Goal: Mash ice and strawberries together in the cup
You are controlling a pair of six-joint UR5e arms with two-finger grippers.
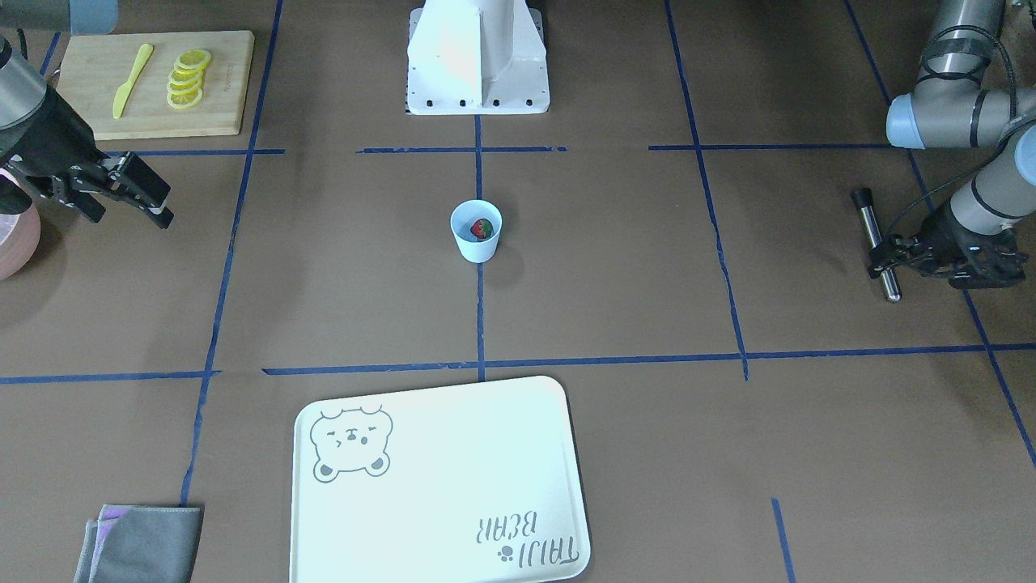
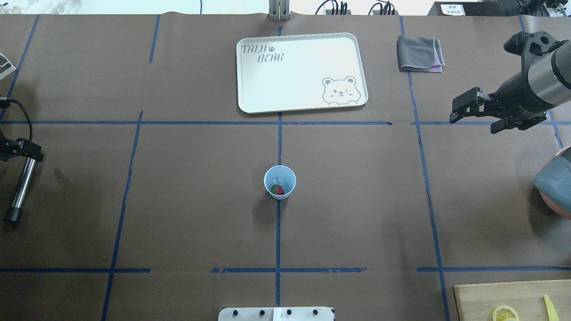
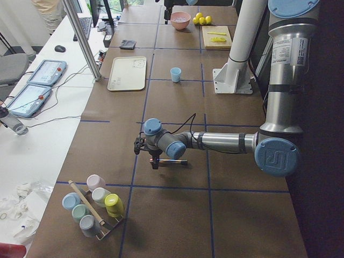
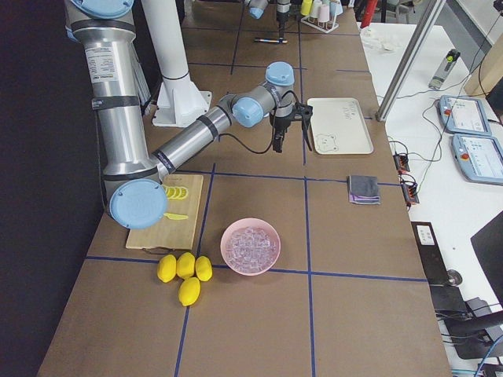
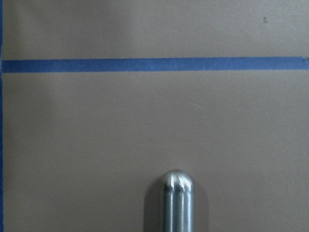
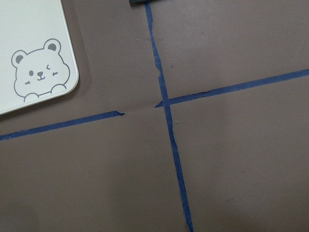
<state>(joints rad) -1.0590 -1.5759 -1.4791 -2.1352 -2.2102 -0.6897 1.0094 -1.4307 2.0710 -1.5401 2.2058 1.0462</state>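
Note:
The pale blue cup (image 1: 477, 243) stands at the table's middle, also in the overhead view (image 2: 287, 174). Inside it lies a red strawberry (image 1: 482, 229) (image 2: 277, 190) beside faint clear ice lumps (image 2: 279, 180). My left gripper (image 1: 884, 257) is low at the table's left end, far from the cup, and open over a steel rod with a black tip (image 1: 871, 223) (image 2: 20, 187). The rod's rounded end shows in the left wrist view (image 5: 176, 203). My right gripper (image 1: 133, 219) (image 2: 473, 125) hangs open and empty above the table's right side.
A pink bowl of ice (image 4: 250, 246) sits at the right end, near several lemons (image 4: 185, 271). A wooden board (image 1: 227, 81) holds lemon slices (image 1: 188, 78) and a yellow knife (image 1: 132, 79). A white bear tray (image 2: 303, 96) and a grey cloth (image 2: 419, 53) lie on the far side.

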